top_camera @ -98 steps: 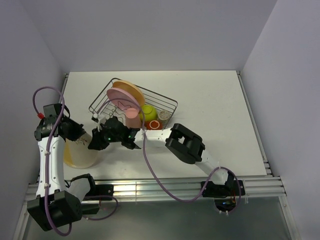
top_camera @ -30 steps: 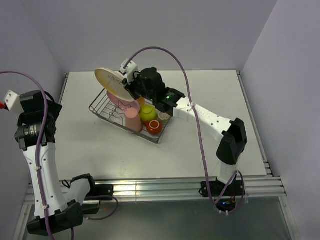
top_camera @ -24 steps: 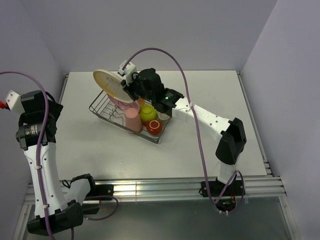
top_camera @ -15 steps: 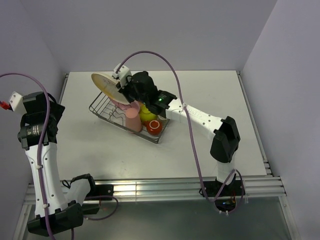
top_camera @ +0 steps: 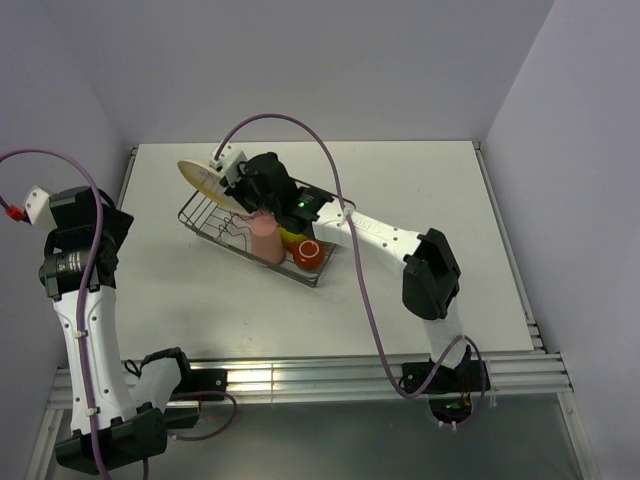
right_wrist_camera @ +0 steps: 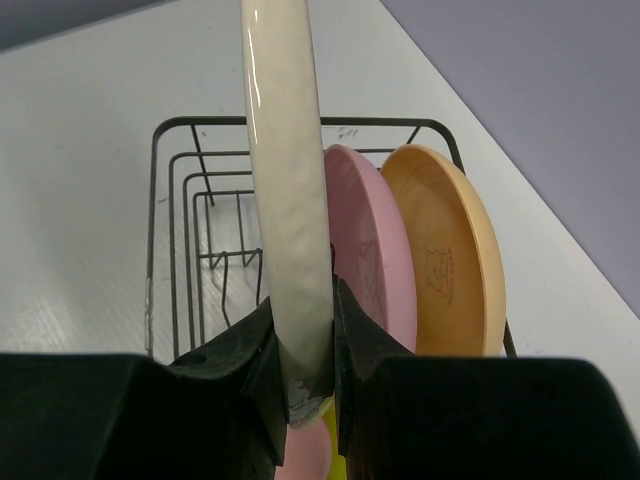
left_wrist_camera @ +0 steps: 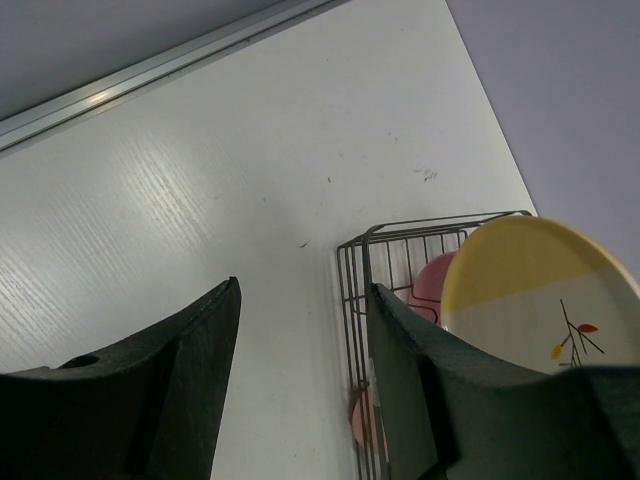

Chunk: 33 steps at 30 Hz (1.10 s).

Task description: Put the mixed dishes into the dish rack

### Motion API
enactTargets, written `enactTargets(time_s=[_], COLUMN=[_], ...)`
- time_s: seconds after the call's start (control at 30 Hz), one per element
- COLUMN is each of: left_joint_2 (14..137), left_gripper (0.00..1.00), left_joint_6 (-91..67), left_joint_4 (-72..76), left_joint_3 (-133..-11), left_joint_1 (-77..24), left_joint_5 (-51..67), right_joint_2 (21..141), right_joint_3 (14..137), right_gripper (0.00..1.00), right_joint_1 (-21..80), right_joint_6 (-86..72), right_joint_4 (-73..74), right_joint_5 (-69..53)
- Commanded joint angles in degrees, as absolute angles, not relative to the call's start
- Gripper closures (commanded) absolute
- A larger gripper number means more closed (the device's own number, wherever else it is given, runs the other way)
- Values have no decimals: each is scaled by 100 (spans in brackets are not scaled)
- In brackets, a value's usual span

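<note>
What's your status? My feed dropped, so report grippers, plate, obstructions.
Right gripper shut on cream plate, on edge over rack. Left gripper open, empty. Pink plate and orange plate racked alongside; nothing blocking.

From above, the right gripper largely hides the pink plate, orange plate and green bowl; the left wrist view crops the cream plate and rack.

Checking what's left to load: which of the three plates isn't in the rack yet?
The pale cream plate, held edge-on between the right fingers over the dish rack. The pink plate and tan-orange plate already stand upright inside it.
</note>
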<state>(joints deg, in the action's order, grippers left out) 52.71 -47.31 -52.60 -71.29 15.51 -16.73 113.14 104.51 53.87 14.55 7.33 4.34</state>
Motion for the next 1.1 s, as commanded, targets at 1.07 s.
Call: enactTargets(time_s=[1.07], left_joint_2=[5177], left_gripper=[42], left_joint_6=[-4649], left_joint_4=[-4992], left_joint_3=[-6926], left_joint_1=[1538], left_joint_5=[-1538], right_joint_2=[11452], right_joint_3=[10662], right_gripper=[100], right_joint_1=[5317], right_joint_6=[1898], right_joint_4=[-290], right_joint_5=[659])
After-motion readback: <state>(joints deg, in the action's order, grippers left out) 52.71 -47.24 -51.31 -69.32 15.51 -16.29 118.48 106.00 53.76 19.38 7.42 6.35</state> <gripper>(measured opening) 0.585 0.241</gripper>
